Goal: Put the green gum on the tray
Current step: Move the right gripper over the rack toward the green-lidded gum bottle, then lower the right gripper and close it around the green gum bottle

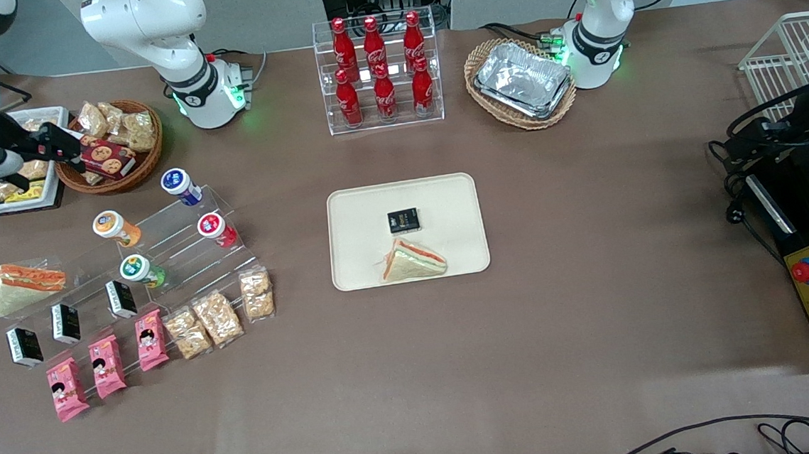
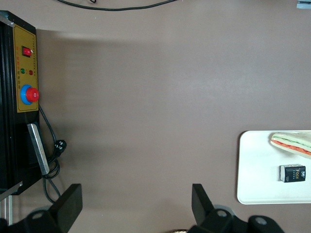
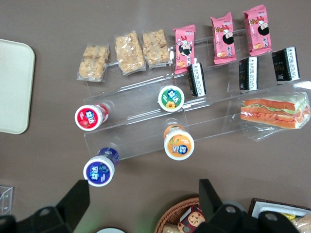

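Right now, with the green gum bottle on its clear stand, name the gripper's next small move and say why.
Probably lower the open gripper toward the small green-lidded gum bottle on the clear acrylic stepped stand. The gripper hangs above the wicker snack basket, apart from the bottle, and holds nothing. The cream rectangular tray has no gum on it.

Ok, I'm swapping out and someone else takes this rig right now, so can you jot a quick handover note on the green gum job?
Pincer: open, empty, hovering over the snack basket at the working arm's end of the table, above the clear stepped rack.
Green gum: on the rack, untouched, beside the small black packs, nearer the front camera than the orange-lidded bottle.
Tray: mid-table, holding a sandwich and a black box.
Done: nothing yet.
Left: grasp the gum, carry it over, set it on the tray.
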`<move>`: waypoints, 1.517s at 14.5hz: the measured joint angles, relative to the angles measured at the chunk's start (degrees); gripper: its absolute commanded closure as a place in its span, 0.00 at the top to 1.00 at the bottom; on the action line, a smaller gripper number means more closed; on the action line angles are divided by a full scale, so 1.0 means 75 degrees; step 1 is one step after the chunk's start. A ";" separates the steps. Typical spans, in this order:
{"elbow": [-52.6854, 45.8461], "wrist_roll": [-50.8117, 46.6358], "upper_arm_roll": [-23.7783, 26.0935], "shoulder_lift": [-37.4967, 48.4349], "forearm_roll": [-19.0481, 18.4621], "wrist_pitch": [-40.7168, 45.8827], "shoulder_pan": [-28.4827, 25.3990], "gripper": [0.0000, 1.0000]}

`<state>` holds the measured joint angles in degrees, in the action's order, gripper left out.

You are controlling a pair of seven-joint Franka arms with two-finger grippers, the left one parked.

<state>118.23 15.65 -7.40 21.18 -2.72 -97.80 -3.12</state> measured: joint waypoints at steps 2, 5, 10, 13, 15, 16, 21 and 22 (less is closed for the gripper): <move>0.0084 -0.0001 0.0006 -0.0399 0.0000 -0.0371 0.0000 1.00; 0.0161 -0.0001 0.0007 -0.1359 0.0001 -0.1028 0.0000 1.00; 0.0527 0.0008 -0.0006 -0.2549 0.0001 -0.2562 0.0012 1.00; 0.0913 0.0226 -0.0012 -0.2792 -0.0001 -0.3452 0.0224 1.00; 0.1293 0.0431 -0.0019 -0.2816 -0.0001 -0.4043 0.0448 1.00; 0.1454 0.0493 -0.0021 -0.2818 -0.0001 -0.4228 0.0522 1.00; 0.1775 0.0506 -0.0005 -0.2840 0.0015 -0.4621 0.0561 1.00; 0.1850 0.0506 -0.0005 -0.2856 0.0018 -0.4762 0.0561 1.00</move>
<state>132.11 19.44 -7.44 -0.24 -2.59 -133.51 1.08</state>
